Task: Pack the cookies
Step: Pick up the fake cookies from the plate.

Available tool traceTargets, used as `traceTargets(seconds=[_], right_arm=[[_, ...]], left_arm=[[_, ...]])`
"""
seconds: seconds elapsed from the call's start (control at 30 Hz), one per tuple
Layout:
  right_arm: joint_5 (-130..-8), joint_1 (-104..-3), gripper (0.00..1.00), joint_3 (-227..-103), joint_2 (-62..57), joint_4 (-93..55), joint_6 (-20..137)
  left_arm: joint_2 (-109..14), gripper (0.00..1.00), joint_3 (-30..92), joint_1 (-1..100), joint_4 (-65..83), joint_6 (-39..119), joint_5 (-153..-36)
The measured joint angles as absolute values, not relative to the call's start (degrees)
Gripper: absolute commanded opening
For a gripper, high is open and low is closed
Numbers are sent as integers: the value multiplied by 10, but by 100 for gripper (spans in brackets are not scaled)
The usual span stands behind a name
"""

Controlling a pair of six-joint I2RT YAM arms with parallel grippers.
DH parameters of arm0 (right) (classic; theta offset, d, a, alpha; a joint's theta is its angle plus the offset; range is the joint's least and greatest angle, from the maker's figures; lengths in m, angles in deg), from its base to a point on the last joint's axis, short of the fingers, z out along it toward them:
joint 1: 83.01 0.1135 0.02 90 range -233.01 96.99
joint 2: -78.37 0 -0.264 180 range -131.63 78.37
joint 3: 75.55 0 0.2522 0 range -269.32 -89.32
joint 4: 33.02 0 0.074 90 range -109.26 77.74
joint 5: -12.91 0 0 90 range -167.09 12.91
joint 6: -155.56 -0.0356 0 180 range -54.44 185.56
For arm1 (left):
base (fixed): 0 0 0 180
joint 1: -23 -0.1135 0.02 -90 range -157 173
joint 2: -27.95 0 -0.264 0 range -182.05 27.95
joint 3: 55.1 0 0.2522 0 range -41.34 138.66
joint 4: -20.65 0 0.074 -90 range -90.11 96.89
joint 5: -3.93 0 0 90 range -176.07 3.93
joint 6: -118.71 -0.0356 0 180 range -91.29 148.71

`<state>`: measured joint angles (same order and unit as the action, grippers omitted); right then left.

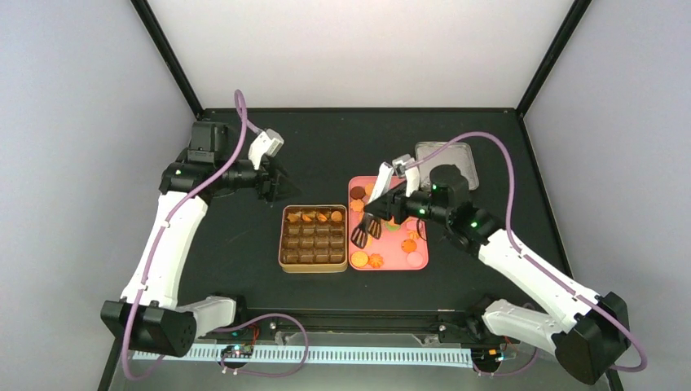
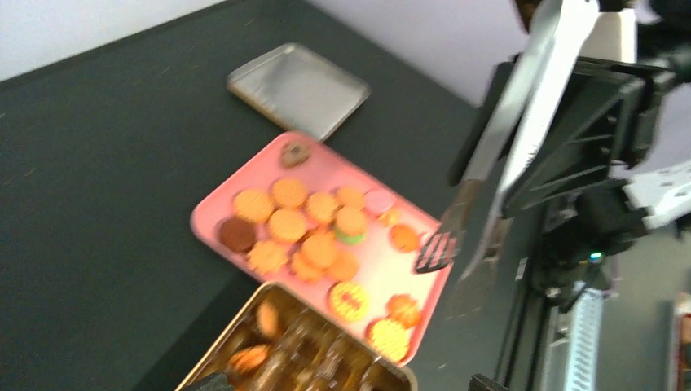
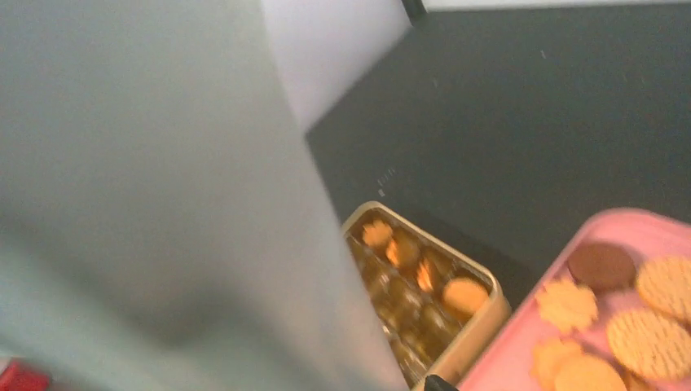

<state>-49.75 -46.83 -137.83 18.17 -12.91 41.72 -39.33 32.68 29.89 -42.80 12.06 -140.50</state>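
Step in hand, as I judge it: lifting one of the cookies (image 2: 288, 225) off the tray (image 1: 394, 261) with the tongs (image 1: 363, 235).

1. Status. My right gripper (image 1: 383, 206) is clamped on the tongs' handles. Their black tips hang over the near-left part of the tray. The left gripper (image 1: 275, 183) sits just beyond the far-left corner of the tin (image 1: 283, 244), apart from it. I cannot tell how wide it stands, and I see nothing in it.
2. Location. Most cookies lie loose on the tray, several touching. About four fill the tin's far row, and the other compartments look empty.
3. Method. I would pick a cookie with bare tray around it and lower one tip on each side. Squeeze lightly to avoid cracking it, lift straight up, then release low over an empty compartment.
4. Risk. Crowded neighbours may be pushed over the rim.
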Motion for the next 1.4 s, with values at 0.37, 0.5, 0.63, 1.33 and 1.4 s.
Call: traceTargets(seconds=[0.37,0.5,0.63,1.33,1.4], right_arm=[[-663,-381,49,-1330,165,-105,436],[-734,-337,49,-1330,144,-102,447],[-798,-297,49,-1329,120,-102,452],[-995,-218,48,-1252,132,-159,440],[-995,-218,48,-1248,138,-161,437]], left_arm=[[-396,77,249,190,-498,13,-1266],[-396,77,210,165,-496,-12,-1232],[-396,77,190,148,-497,-25,-1219],[-396,77,189,139,-492,-28,-1220],[-396,77,189,139,-492,-28,-1220]])
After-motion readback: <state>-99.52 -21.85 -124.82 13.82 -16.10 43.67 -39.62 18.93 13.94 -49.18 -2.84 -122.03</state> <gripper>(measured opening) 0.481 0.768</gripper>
